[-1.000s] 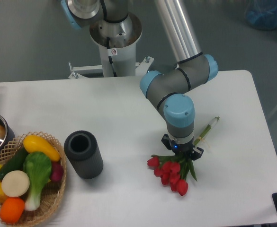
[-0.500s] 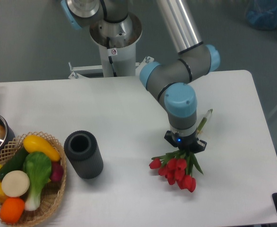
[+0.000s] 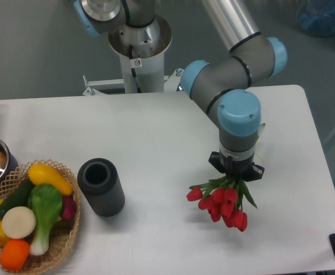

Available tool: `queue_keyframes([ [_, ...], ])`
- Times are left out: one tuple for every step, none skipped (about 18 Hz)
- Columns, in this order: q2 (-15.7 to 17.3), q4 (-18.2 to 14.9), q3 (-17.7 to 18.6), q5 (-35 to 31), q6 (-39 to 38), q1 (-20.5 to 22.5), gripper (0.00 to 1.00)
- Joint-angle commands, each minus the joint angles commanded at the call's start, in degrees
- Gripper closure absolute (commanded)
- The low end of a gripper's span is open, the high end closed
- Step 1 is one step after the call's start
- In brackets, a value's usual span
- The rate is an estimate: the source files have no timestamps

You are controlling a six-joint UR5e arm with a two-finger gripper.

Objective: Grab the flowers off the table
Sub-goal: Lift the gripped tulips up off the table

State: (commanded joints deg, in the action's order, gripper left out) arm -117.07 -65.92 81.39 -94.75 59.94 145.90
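Lifted since earlier, flowers (image 3: 223, 201) hang from the closed pincer (image 3: 236, 176) above the bench (image 3: 156, 126) right of its middle; rise slowly, grip firm.

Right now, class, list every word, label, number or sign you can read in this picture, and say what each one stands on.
Nothing here can be read.
Small red-and-white squarish sticker on the robot's white pedestal: a sign of some kind, too small to make out.
The dark cylinder, wicker basket and flowers show no text.
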Motion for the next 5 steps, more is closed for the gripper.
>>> queue_keyframes([
  [0.0, -0.1, 0.0, -0.1, 0.1, 0.0, 1.00],
  [0.2, -0.1, 0.0, 0.0, 0.3, 0.0, 1.00],
  [0.3, -0.2, 0.1, -0.1, 0.3, 0.0, 1.00],
  [0.3, -0.2, 0.1, -0.1, 0.3, 0.0, 1.00],
  [0.3, -0.1, 0.2, -0.3, 0.4, 0.0, 1.00],
])
